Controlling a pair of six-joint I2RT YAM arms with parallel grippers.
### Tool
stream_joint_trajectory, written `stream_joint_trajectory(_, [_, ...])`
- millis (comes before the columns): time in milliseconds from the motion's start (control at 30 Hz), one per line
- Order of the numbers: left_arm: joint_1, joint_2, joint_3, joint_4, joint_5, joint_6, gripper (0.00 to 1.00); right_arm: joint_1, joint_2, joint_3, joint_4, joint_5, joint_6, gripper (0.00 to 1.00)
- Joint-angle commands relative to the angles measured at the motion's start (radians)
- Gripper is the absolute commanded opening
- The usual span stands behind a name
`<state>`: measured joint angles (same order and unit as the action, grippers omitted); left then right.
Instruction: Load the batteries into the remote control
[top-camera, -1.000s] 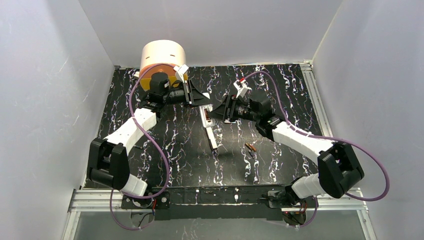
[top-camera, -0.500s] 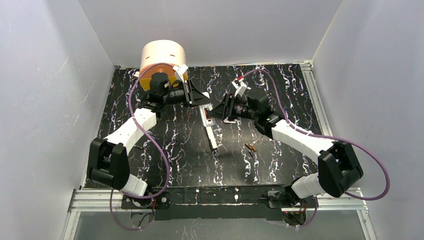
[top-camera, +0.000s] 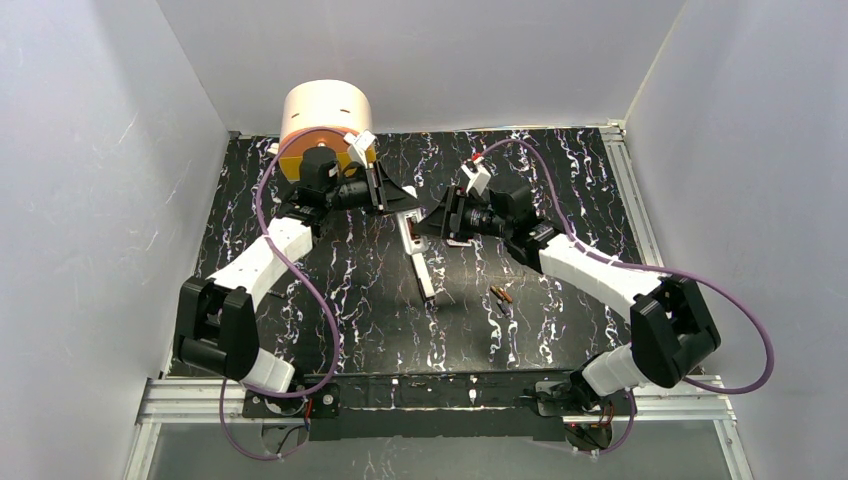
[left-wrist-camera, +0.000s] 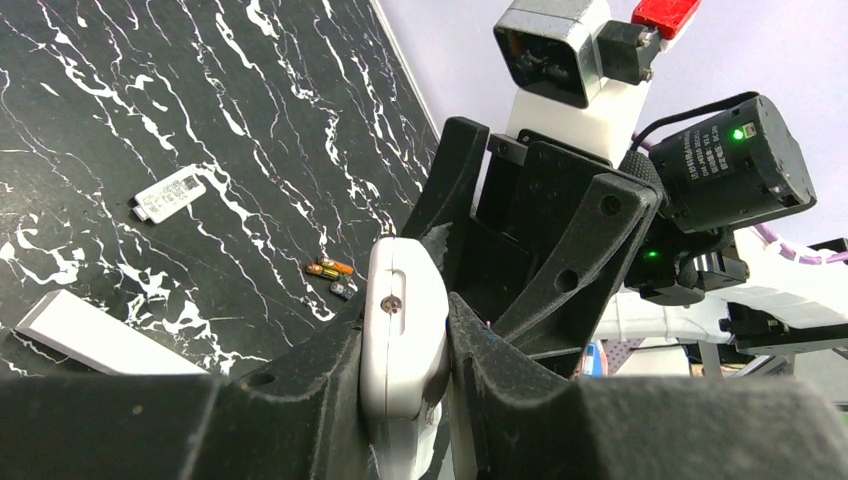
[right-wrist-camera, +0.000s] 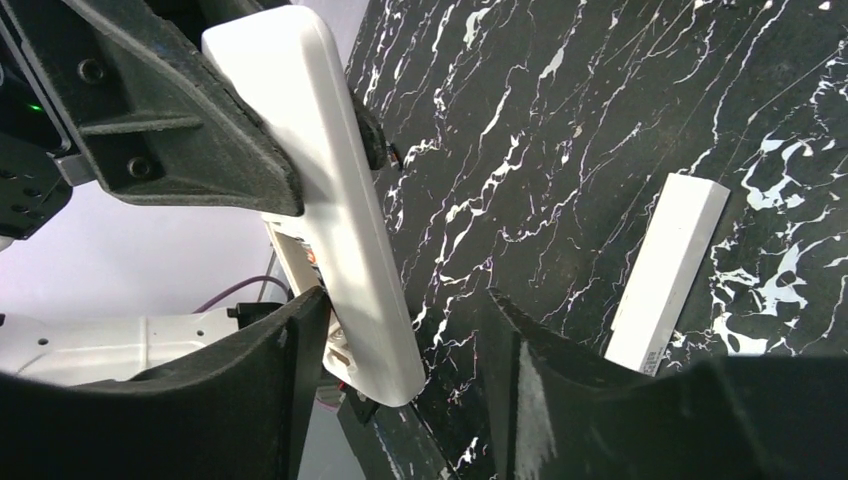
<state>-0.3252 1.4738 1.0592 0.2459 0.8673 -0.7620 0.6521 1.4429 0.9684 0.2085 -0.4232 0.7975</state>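
one remote (left-wrist-camera: 402, 345) — clamped in left claw (left-wrist-camera: 402, 312)

The white remote control (right-wrist-camera: 365, 290) slants down the frame, its upper part clamped in the black left gripper (right-wrist-camera: 328, 165). Its lower end sits between the parted jaws of the right gripper (right-wrist-camera: 402, 305), close against one. Right of the remote, a plain white bar (right-wrist-camera: 665, 270) lies on the marbled table (right-wrist-camera: 560, 120)

The remote control (top-camera: 408, 228) hangs above the bench's (top-camera: 595, 175) middle. A bar (top-camera: 424, 275) lies just nearer, with the batteries (top-camera: 502, 294) to its right. A drum (top-camera: 325, 110) stands at the far-left corner.
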Motion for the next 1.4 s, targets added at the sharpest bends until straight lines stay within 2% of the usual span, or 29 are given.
stream_joint_trajectory(0, [-0.003, -0.099, 0.01, -0.035, 0.039, 0.014, 0.0, -0.01, -0.014, 0.025, -0.041, 0.058, -0.067, 0.71])
stream_joint_trajectory(167, [-0.001, -0.105, 0.024, -0.188, -0.051, 0.115, 0.0, -0.016, -0.062, 0.08, -0.023, 0.016, -0.086, 0.88])
stream_joint_trajectory(333, [0.005, -0.121, 0.029, -0.262, -0.116, 0.183, 0.0, -0.045, -0.142, 0.08, -0.076, 0.017, -0.12, 0.9])
stream_joint_trajectory(467, [0.01, -0.137, 0.008, -0.282, -0.152, 0.201, 0.0, -0.089, -0.205, 0.09, -0.309, 0.162, -0.264, 0.86])
stream_joint_trajectory(533, [0.012, -0.149, -0.013, -0.272, -0.159, 0.201, 0.0, -0.095, -0.219, 0.101, -0.452, 0.282, -0.332, 0.8])
stream_joint_trajectory(700, [0.012, -0.192, -0.089, -0.177, -0.139, 0.182, 0.0, -0.097, -0.202, 0.105, -0.745, 0.5, -0.433, 0.57])
stream_joint_trajectory(800, [0.013, -0.208, -0.111, -0.166, -0.122, 0.19, 0.0, -0.089, -0.176, 0.093, -0.855, 0.546, -0.425, 0.54])
stream_joint_trajectory(1067, [0.012, -0.236, -0.149, -0.107, -0.076, 0.198, 0.0, -0.019, -0.142, -0.013, -0.932, 0.543, -0.336, 0.61])
stream_joint_trajectory(1367, [0.012, -0.243, -0.164, -0.093, -0.072, 0.191, 0.0, 0.002, -0.028, -0.081, -0.876, 0.548, -0.315, 0.53])
